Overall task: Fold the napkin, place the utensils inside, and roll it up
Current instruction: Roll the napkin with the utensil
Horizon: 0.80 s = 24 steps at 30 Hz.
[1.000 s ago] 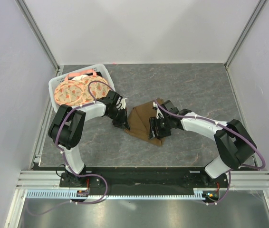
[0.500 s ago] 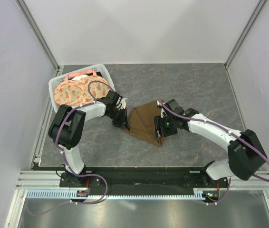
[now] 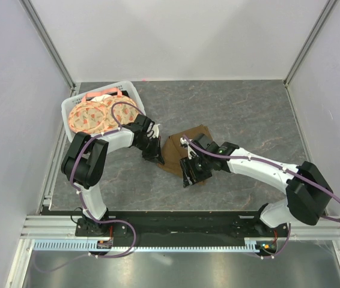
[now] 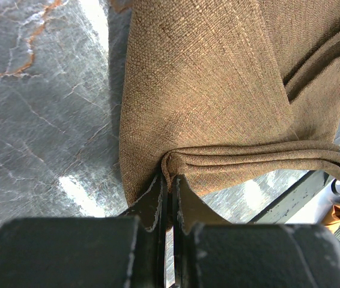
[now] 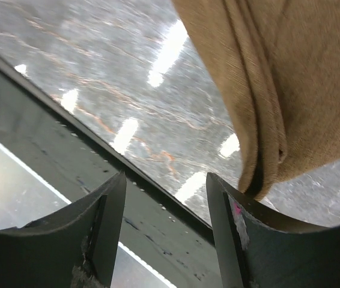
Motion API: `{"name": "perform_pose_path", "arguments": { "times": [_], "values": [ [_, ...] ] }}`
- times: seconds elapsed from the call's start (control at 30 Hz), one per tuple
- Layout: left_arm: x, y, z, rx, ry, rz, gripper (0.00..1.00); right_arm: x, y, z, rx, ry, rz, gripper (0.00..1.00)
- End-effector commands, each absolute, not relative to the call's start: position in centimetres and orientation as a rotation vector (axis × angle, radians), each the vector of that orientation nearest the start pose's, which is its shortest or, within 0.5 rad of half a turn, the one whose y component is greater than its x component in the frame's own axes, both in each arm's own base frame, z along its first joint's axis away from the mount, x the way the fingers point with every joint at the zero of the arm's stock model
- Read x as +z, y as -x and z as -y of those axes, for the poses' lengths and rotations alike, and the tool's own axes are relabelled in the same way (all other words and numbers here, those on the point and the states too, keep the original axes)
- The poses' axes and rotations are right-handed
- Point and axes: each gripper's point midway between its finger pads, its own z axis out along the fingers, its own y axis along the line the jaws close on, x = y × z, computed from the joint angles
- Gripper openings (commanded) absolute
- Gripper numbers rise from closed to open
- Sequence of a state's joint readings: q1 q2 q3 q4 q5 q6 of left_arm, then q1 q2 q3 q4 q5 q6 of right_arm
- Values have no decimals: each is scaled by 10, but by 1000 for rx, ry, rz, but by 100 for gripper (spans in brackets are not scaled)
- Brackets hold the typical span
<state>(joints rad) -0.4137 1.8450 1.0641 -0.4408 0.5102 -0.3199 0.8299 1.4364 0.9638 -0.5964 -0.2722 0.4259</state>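
Note:
The brown napkin (image 3: 174,151) lies folded on the grey table between my two arms. My left gripper (image 3: 156,157) sits at its left edge, shut on a bunched fold of the napkin (image 4: 206,90), with the layers pinched at the left gripper's (image 4: 170,180) tips. My right gripper (image 3: 189,175) hangs at the napkin's near corner, tilted toward the table's front edge. In the right wrist view the right gripper (image 5: 165,201) is open with nothing between its fingers. The napkin's (image 5: 284,84) folded edge hangs just outside its right finger (image 5: 242,222). The utensils are out of view.
A white basket (image 3: 72,103) holding round orange-patterned plates (image 3: 92,117) stands at the back left, close behind my left arm. The black rail of the table's front edge (image 3: 170,215) lies just below the right gripper. Frame posts and walls close in both sides.
My right gripper has swung left and nearer, from the napkin's right side to its near corner. The left gripper has kept its grip and place.

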Motion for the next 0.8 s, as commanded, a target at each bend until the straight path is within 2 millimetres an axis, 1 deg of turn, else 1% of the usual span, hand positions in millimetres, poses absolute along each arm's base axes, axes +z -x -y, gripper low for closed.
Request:
{"name": "perform_pose_path", "arguments": {
  "times": [0.0, 0.17, 0.23, 0.3, 0.53, 0.63, 0.77],
  "values": [
    [4, -279, 216, -795, -304, -2889, 2, 84, -169, -270, 711, 611, -2752, 63],
    [4, -278, 216, -792, -307, -2890, 2, 80, -183, -257, 666, 574, -2772, 63],
    [4, -279, 216, -792, -305, -2888, 2, 77, -184, -253, 666, 581, -2778, 63],
    [4, -279, 216, -790, -305, -2888, 2, 70, -184, -248, 657, 574, -2802, 63],
    [3, -279, 216, -791, -307, -2893, 2, 49, -180, -241, 640, 560, -2844, 63],
    [3, -278, 217, -794, -309, -2891, 2, 36, -183, -229, 593, 520, -2872, 59],
    [3, -279, 217, -794, -308, -2890, 2, 20, -185, -213, 538, 480, -2896, 59]
  ]
}}
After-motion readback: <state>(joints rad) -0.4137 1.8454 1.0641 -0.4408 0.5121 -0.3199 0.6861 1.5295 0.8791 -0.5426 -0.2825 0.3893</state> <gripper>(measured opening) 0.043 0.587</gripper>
